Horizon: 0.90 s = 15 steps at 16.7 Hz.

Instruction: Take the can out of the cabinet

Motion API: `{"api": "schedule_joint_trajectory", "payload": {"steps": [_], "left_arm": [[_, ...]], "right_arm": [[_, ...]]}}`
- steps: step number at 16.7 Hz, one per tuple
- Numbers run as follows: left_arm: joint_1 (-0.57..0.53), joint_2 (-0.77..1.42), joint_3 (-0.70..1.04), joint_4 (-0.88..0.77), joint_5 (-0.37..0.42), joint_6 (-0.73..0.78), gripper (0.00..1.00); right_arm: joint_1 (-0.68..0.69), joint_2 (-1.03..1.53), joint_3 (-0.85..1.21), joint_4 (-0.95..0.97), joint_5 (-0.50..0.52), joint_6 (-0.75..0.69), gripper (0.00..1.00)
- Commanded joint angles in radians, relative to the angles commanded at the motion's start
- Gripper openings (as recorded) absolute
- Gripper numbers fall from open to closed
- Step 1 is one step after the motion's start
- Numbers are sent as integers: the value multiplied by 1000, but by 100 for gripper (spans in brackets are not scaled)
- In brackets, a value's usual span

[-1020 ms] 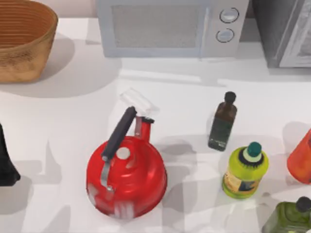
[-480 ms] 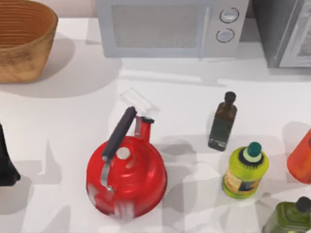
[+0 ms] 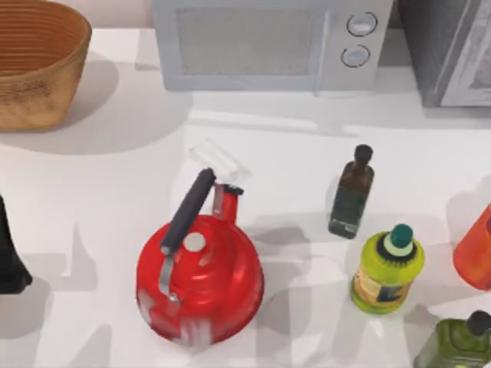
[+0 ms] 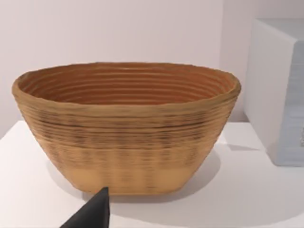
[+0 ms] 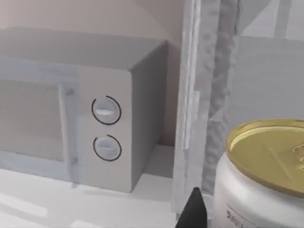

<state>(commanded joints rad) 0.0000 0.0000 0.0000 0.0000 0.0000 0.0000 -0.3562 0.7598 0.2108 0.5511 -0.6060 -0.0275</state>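
**A:** Location of can [image 5: 266,175]?

**B:** At the cabinet [image 5: 204,95] frame, just beside right hand [image 5: 192,211]. Inside or out: cannot tell. Open or clamped: cannot tell.

**A:** Handling?

**B:** Likely rigid, smooth, slippery, moderately heavy. Grip mid-wall, below the gold lid; keep upright. Left hand [image 4: 92,213] parked near basket [image 4: 128,137], state likewise unclear.

- A matte black, angular left arm segment [image 3: 9,257] shows at the top view's left edge.
- A plain black, pointed left fingertip [image 4: 92,212] tapers to a wedge.
- The black right fingertip [image 5: 193,209] is a narrow, unmarked point.
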Motion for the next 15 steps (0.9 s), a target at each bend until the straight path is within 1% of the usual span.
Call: {"api": "schedule_joint_trajectory", "payload": {"steps": [6, 9, 12, 15], "left_arm": [[0, 0, 0, 0, 0, 0, 100], [0, 0, 0, 0, 0, 0, 100], [0, 0, 0, 0, 0, 0, 100], [0, 0, 0, 0, 0, 0, 100]], "right_arm": [[-275, 663, 182, 455, -495, -25, 0], [-398, 972, 261, 661, -719, -37, 0], [-501, 1229, 325, 831, -905, -48, 0], [-573, 1403, 368, 949, -1035, -56, 0]]}}
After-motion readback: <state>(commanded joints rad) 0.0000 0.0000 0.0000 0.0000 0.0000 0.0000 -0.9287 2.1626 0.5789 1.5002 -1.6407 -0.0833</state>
